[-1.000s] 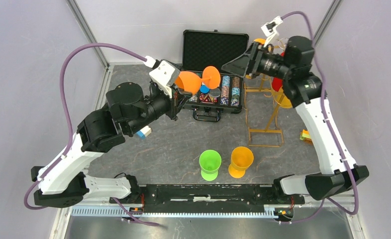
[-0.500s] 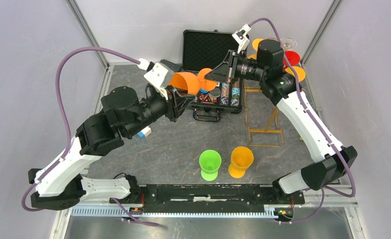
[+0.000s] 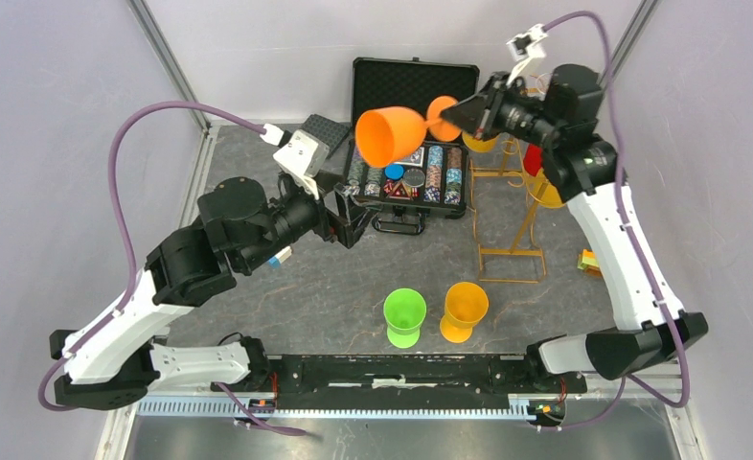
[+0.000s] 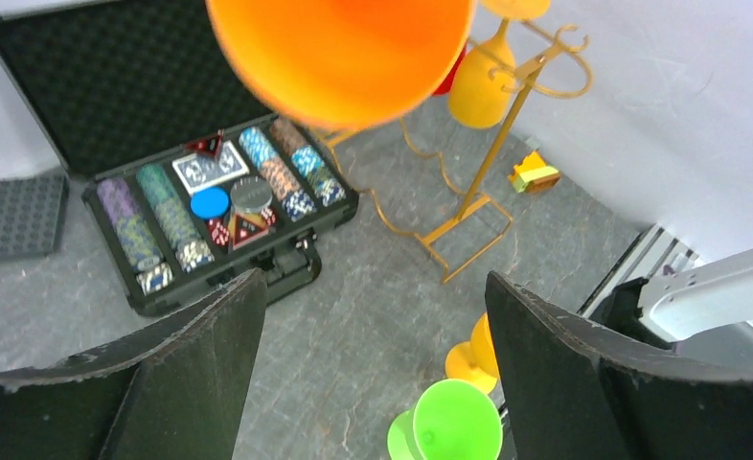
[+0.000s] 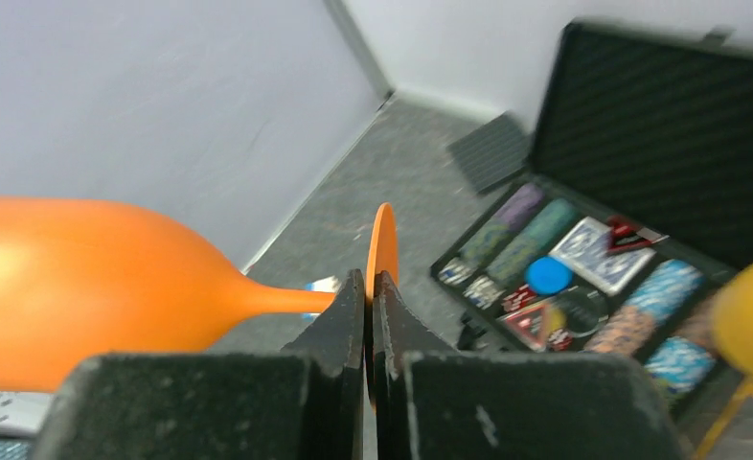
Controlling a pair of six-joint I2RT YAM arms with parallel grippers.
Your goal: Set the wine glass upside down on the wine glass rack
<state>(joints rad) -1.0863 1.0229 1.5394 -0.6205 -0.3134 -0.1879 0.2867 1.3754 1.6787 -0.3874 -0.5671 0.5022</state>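
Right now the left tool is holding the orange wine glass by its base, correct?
No: the right tool grips the orange wine glass by its base, as the right wrist view shows; the left tool is open and empty.

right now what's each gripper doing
Left gripper: open, holding nothing.
Right gripper: shut on the orange wine glass, pinching its foot.

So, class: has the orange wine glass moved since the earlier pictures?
Yes. The orange wine glass has shifted right, over the black case, toward the rack.
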